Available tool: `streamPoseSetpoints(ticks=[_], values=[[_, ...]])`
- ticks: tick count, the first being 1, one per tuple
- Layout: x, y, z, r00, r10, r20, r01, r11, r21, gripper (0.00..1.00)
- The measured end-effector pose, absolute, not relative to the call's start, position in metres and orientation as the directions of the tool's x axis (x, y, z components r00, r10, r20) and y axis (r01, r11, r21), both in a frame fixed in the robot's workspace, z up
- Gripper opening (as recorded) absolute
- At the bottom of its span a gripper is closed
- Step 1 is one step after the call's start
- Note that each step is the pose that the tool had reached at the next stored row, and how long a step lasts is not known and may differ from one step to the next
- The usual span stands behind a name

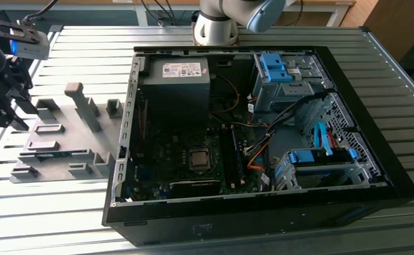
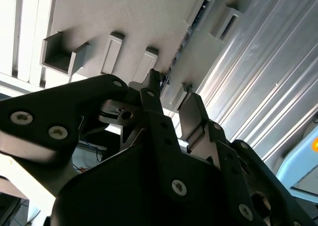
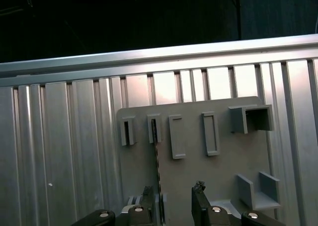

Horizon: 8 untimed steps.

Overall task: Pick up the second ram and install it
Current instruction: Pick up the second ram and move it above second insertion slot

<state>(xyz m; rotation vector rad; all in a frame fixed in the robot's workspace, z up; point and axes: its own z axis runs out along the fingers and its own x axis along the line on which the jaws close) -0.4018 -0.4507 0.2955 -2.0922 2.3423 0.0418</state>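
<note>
**Tool open above the fixture plate, memory stick in its holder**

In the exterior view, the tool (image 1: 16, 114) hangs at the exterior view's left, over the near-left part of a grey fixture plate (image 1: 65, 133) that lies on the slatted metal surface (image 1: 86, 48). Beside the plate, toward the exterior view's right, stands an open black computer case (image 1: 264, 223) with its motherboard exposed.

The second ram (image 1: 53, 154) sits on edge in a low holder on the plate, showing as a thin bluish strip. In the first wrist view the second ram (image 3: 158, 171) runs as a narrow dark line from a small slot block down toward the tool (image 3: 173, 192). The fingers (image 3: 198, 193) are spread apart and grasp nothing. The stick lines up inside the gap, close to one finger and well clear of the other. That finger does not touch it.

The second wrist view shows the same stick (image 2: 188, 35) edge-on in the plate (image 2: 129, 17), beyond the parted tips of the tool (image 2: 171, 89).
</note>
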Motion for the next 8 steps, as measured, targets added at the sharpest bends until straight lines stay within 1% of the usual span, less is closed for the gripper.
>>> streamPoseSetpoints(ticks=[8], values=[[-0.404, -0.455, 0.283, -0.111, -0.994, -0.019, -0.994, 0.111, 0.015, 0.43]])
